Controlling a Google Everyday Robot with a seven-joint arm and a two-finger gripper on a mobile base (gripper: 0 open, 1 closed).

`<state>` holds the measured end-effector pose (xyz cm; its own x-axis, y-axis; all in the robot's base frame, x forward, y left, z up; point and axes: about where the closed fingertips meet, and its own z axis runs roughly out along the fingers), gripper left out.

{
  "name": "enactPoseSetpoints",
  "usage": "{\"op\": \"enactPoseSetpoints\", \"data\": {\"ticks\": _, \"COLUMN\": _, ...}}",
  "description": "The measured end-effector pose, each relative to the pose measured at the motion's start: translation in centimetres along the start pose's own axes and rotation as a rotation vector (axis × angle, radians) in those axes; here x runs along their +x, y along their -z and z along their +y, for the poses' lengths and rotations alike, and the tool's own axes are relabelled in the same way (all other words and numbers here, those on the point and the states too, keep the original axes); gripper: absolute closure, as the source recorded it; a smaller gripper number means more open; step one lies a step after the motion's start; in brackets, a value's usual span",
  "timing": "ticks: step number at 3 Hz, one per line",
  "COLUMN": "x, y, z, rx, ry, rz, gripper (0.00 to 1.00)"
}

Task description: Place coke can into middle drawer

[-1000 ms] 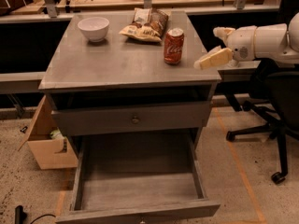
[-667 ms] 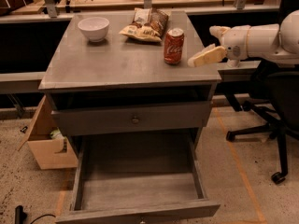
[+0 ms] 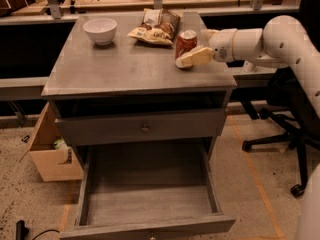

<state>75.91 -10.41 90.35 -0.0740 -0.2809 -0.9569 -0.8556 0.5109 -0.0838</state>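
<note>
The red coke can point(image 3: 185, 40) stands upright at the right of the grey cabinet top point(image 3: 125, 69). My gripper point(image 3: 190, 52) reaches in from the right at can height. It is open, with its near tan finger point(image 3: 192, 58) across the front of the can's lower part and the far finger showing just right of the can. The can still rests on the top. The middle drawer point(image 3: 150, 204) is pulled out below, wide and shallow, with a bare plank floor and nothing in it.
A white bowl point(image 3: 100, 30) sits at the back left of the top and a tan-and-brown snack bag point(image 3: 155, 26) just left of the can. A closed drawer front with a knob point(image 3: 145, 129) is above the open drawer. A cardboard box point(image 3: 52, 156) stands at left, an office chair point(image 3: 287, 129) at right.
My gripper has moved left from beside the cabinet's right edge up to the can, and its near finger now crosses the can's front. The can has not moved.
</note>
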Motion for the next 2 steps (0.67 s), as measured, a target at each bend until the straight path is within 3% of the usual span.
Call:
{"op": "enactPoseSetpoints", "data": {"ticks": 1, "x": 0.0, "y": -4.0, "z": 0.3, "rx": -0.041, "ry": -0.022, "rz": -0.037, "gripper": 0.17}}
{"op": "enactPoseSetpoints", "data": {"ticks": 2, "x": 0.4, "y": -6.1, "z": 0.3, "rx": -0.059, "ry": -0.039, "rz": -0.049, "gripper": 0.41}}
